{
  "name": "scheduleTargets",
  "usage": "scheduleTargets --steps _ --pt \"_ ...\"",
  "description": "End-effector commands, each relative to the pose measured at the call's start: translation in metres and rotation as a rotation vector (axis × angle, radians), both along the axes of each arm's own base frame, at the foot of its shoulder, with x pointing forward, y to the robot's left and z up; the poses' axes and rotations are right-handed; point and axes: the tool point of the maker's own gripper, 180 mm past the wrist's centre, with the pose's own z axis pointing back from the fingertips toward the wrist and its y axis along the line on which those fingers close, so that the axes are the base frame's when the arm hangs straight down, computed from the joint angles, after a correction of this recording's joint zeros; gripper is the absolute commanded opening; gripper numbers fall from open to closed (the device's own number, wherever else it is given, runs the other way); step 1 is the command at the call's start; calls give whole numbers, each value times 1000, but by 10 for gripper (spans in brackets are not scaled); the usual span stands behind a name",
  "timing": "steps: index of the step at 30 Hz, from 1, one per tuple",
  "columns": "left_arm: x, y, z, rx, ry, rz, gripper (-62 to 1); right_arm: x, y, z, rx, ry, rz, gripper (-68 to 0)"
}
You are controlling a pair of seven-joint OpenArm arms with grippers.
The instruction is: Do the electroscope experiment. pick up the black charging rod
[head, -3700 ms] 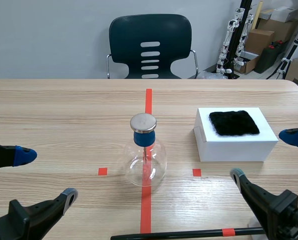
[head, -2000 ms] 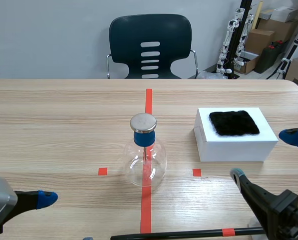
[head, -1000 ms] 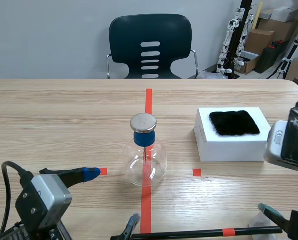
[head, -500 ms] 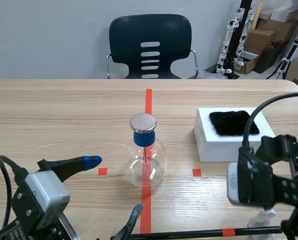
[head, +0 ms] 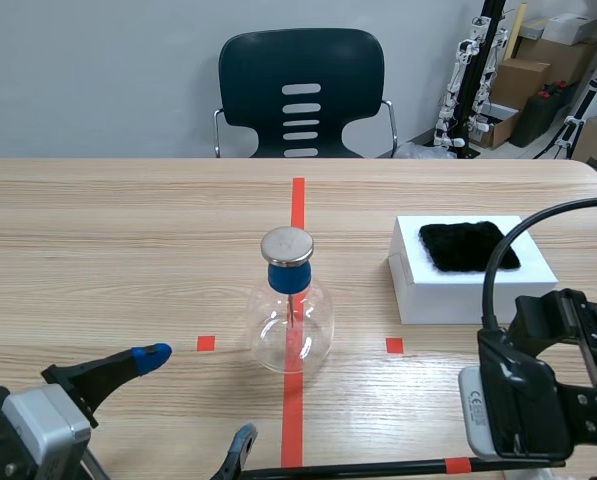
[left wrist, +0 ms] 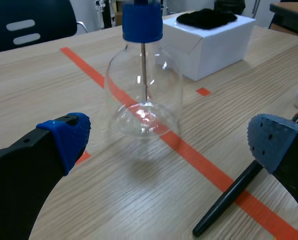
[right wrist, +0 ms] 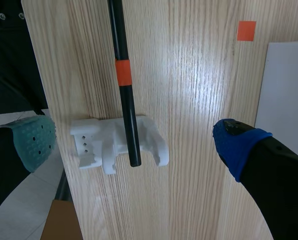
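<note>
**Scene view:** black charging rod (head: 378, 467) lies flat along near edge of bench (head: 128, 220), its orange band (head: 457, 464) toward R. Glass-flask electroscope (head: 292, 320) stands upright at centre. White box (head: 468, 290) w/ black fur pad (head: 469, 246) sits to its R. L jaws spread, low, near rod's L end.

**L wrist view:** L jaws spread, gripping nothing. Rod tip lies just beside one pad (left wrist: 271, 145); electroscope ahead.

**R wrist view:** R jaws spread, one pad each side of rod's end, apart from it. That end rests in white clip stand (right wrist: 94, 145).
</note>
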Motion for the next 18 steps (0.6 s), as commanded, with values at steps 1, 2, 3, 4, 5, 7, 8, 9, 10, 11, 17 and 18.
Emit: scheduleTargets --steps 1,2,3,4,5,7,8,9,10,11,17,18 --pt "1 0 9 -44 -31 12 14 5 0 -1 -6 4 4 4" --pt "0 1 6 -46 -27 16 14 4 1 -3 -7 21 -4 4" --pt "0 4 5 -50 -26 22 14 4 0 -6 -14 33 -11 4" --pt "1 6 4 -55 -23 31 14 5 0 -8 -23 42 -18 4" --pt "2 8 2 -57 -22 38 14 6 0 -11 -33 50 -28 4" --pt "4 12 2 -67 -26 51 14 8 -1 -16 -61 65 -46 4" --pt "6 14 1 -68 -23 60 14 10 0 -18 -70 71 -51 4" --pt "8 16 1 -73 -23 69 14 10 1 -20 -81 78 -53 4" --pt "10 17 1 -77 -26 75 14 10 1 -23 -93 86 -53 4" --pt "11 18 2 -80 -27 81 14 9 1 -26 -105 97 -54 -1" --pt "12 19 14 -120 -83 83 14 3 6 -44 -162 159 -51 -85" --pt "12 19 16 -128 -92 83 14 1 7 -46 -170 169 -48 -85"
